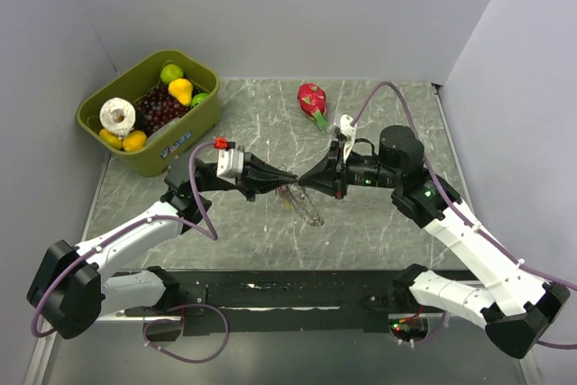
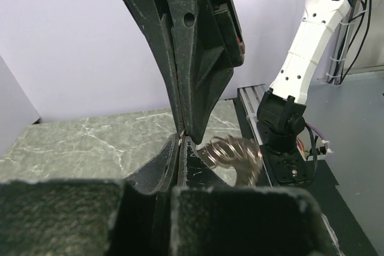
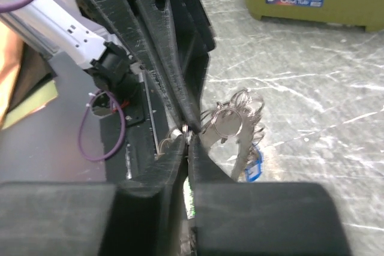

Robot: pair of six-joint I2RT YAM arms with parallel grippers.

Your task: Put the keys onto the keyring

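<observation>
Left gripper and right gripper meet tip to tip, both pinched tight on the keyring, keys dangling just below the keyring

The white-and-black left arm stretches from seven o'clock toward the centre, and the white-and-black right arm from five o'clock. The black left gripper and black right gripper meet tip to tip, both pinched closed.

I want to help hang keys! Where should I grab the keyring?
Probably take the keyring by its thin top rim, pinching from the left or right side as the fingers do. It hangs down, and the keys crowd its lower part.
</observation>
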